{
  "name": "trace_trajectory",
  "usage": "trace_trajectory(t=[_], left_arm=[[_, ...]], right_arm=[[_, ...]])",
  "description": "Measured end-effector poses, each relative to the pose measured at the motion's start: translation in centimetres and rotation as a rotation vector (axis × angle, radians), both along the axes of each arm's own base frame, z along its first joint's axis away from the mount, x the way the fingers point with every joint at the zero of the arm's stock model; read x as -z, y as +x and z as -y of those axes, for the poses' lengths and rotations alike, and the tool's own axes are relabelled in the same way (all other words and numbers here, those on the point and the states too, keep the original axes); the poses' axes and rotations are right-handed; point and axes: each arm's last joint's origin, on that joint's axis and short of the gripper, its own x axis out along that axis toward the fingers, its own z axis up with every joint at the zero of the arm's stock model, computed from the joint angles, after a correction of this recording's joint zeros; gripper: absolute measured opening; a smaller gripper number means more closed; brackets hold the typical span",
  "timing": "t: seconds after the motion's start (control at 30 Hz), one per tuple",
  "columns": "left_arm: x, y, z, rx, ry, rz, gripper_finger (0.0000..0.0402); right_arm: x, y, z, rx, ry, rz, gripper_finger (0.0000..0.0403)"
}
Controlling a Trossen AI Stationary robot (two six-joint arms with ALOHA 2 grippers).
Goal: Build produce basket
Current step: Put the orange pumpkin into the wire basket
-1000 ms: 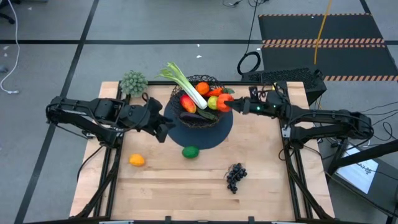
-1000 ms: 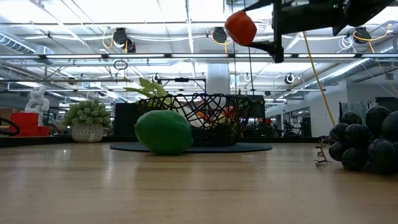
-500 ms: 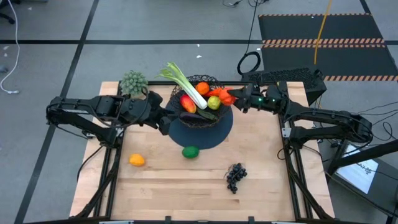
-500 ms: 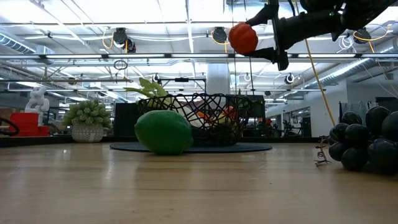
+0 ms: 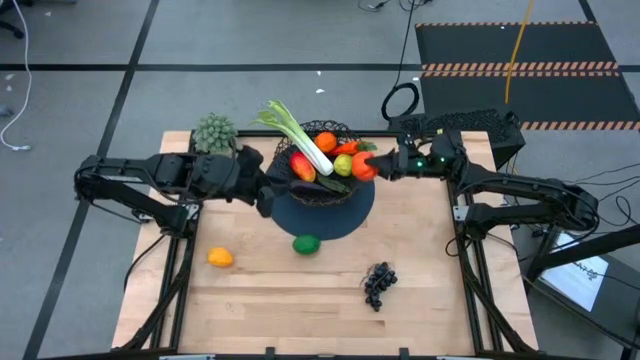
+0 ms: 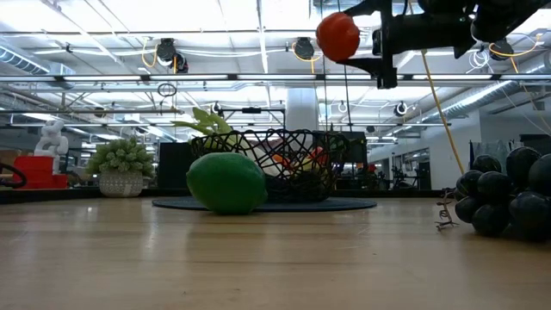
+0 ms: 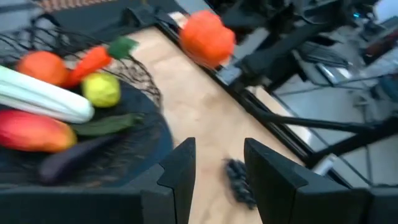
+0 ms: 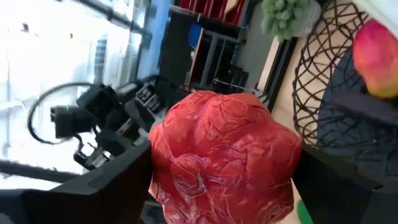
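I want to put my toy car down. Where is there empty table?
Bare wood lies along the near edge of the table, between the orange and grapes. Around the basket it's crowded with both arms.

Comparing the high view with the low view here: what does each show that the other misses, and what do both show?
Only the high view: the small orange fruit on the table, the leek across the basket, and the left hand at the basket's left.

Only the low view: the room's ceiling lights behind the table.

Both: the right hand holding the wrinkled red thing above the basket, the lime and the grapes.
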Motion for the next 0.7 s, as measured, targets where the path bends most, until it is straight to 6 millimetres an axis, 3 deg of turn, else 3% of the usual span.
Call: trace_trajectory(t=[0.23,0.33,0.57,0.7], left_arm=[[0.0,-0.2,1.8,0.055,-0.004,0.009,0.0136],[0.0,-0.2,1.8,0.048,0.020,0.005,0.0136],[0.0,-0.1,0.6,0.019,0.097,-0.017,0.0136],[0.0,0.0,0.1,-0.001,0.101,-0.020,0.0136]], right_arm=[[-0.1,0.0,0.4,0.134,-0.125,-0.012,0.0336],[-1.2,0.4,0.8,0.186,-0.197,-0.003,0.0336],[-4.2,3.8,2.4,0.154,-0.389,-0.151,0.0336],[-3.5,5.8,3.4,0.085,-0.457,-0.353,0.0336]])
